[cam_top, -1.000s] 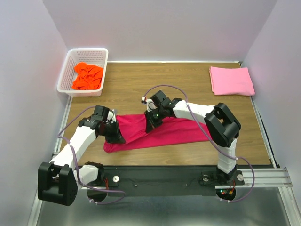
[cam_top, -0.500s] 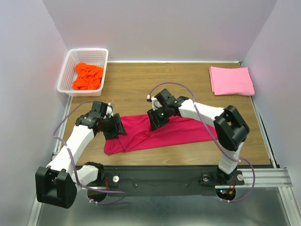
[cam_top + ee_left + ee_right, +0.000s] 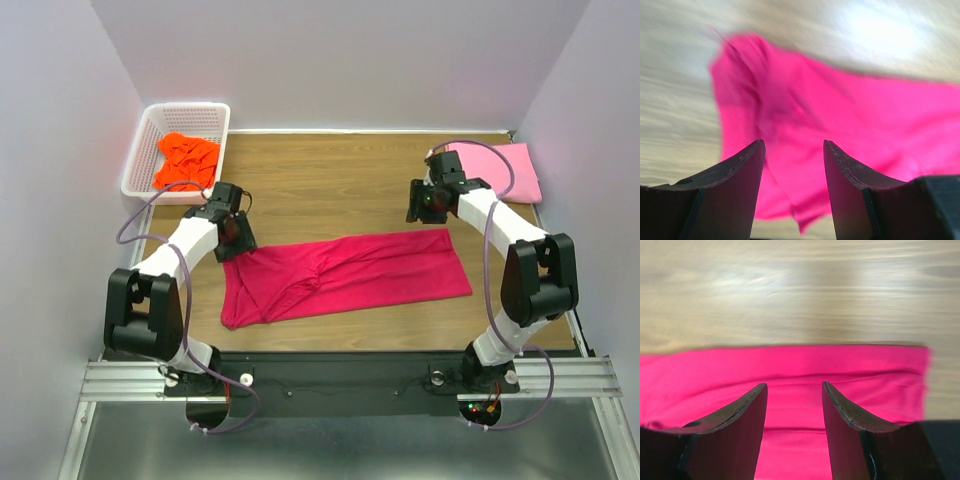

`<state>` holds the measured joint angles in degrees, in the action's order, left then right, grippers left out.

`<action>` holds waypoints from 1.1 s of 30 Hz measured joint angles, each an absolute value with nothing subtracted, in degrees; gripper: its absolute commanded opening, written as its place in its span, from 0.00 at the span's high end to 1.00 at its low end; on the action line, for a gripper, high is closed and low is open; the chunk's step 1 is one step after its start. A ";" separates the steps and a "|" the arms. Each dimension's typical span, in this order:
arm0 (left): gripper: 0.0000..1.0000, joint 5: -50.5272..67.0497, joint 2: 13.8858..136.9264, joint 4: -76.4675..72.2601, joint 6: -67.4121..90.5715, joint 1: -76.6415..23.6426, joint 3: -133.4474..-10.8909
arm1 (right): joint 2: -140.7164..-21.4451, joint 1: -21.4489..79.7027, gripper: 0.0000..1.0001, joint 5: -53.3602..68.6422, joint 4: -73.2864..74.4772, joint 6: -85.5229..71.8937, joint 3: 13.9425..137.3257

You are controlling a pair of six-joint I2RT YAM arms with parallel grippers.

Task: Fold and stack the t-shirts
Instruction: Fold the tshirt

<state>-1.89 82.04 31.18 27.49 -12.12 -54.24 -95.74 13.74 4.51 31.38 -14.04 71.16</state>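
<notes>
Top external view shows the crimson t-shirt lying in the middle of the desk as a long band. It seems folded lengthwise but not yet into a compact square, and its left end is bunched and wrinkled. The pink t-shirt lies at the far right corner as a neat flat square, so I judge this one done. The orange t-shirt sits crumpled in the white lattice basket at the far left. About one of three looks ready, and no stack is there yet. The cloth looks soft, thin and matte against the smooth wood grain. The left claw hovers by the band's far left corner, the right claw by its far right corner — both with jaws apart, gripping nothing.
</notes>
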 measured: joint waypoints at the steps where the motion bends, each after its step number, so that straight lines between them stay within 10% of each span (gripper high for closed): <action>1: 0.39 -3.42 83.26 30.81 27.24 -11.79 -55.20 | -95.74 12.67 0.47 3.57 31.44 -14.59 71.16; 15: 0.47 -8.16 93.60 24.97 25.32 -9.30 -59.20 | -99.55 7.07 0.48 -3.03 31.53 -21.34 71.68; 33: 0.96 -7.84 95.57 20.01 23.81 -5.72 -56.82 | -102.87 1.13 0.59 -3.90 28.29 -26.22 68.03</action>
<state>-7.84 95.57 20.01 23.81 -5.72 -56.82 -102.87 1.13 -3.90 28.29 -26.22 68.03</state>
